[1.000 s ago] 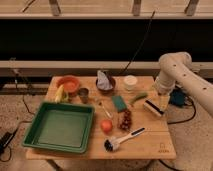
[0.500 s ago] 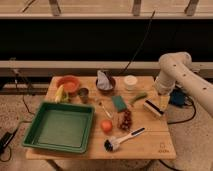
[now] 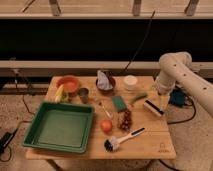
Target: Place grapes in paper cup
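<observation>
The grapes, a small dark red bunch, lie on the wooden table near its middle, beside an orange fruit. The white paper cup stands upright at the back of the table, right of centre. My white arm comes in from the right and bends down to the gripper, which hangs well above the right part of the table. It sits to the right of the grapes and in front of the cup. The gripper is open with nothing in it.
A green tray fills the front left. Behind it are an orange bowl, a banana and a small metal cup. A dark bowl with a cloth, a green sponge and a dish brush lie around the grapes.
</observation>
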Controlling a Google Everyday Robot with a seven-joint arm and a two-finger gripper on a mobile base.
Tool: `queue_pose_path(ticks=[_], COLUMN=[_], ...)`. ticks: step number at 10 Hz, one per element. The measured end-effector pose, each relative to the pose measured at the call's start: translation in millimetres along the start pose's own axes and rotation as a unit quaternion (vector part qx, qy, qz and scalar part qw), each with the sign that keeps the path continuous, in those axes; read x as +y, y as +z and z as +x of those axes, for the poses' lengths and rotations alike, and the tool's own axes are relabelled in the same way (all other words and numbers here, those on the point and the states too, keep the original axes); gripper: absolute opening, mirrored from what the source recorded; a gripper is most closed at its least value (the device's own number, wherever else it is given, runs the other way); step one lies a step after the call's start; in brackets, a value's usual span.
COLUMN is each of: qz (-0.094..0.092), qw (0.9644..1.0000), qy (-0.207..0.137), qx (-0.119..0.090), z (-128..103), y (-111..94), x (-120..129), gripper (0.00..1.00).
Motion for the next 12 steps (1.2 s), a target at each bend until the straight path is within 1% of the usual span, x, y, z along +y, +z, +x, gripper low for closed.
queue_pose_path(ticks=[1,2,3,4,5,6,7,9,10,12], qz=[0.01,0.019,0.024,0.029,0.031,0.034,0.041,0.055,0.057,0.056], qw=[0.9998,0.9993,0.9989,0.9978,0.997,0.9962,0.995,0.9936,0.993,0.992], qy=[-0.001,-0.003,-0.007,-0.021,-0.03,-0.033,-0.032,-0.028,-0.032,-0.044], qx=[-0.015,-0.031,-0.041,-0.055,-0.065,-0.073,-0.086,-0.095,-0.098,-0.105], z=[-3.3,-8.1,-12.6,-25.8,-36.0,-39.9,-43.8,-54.4,-63.7,-80.0], y=[9.3,23.2,32.8,45.2,54.5,57.6,60.9,64.0,67.6,78.6], x=[0.5,5.2,10.5,17.5,24.1,27.2,34.4,44.6,46.3,45.4], gripper=[0.8,0.8,0.8,0.8,0.8,0.8,0.8,0.8,0.8,0.8])
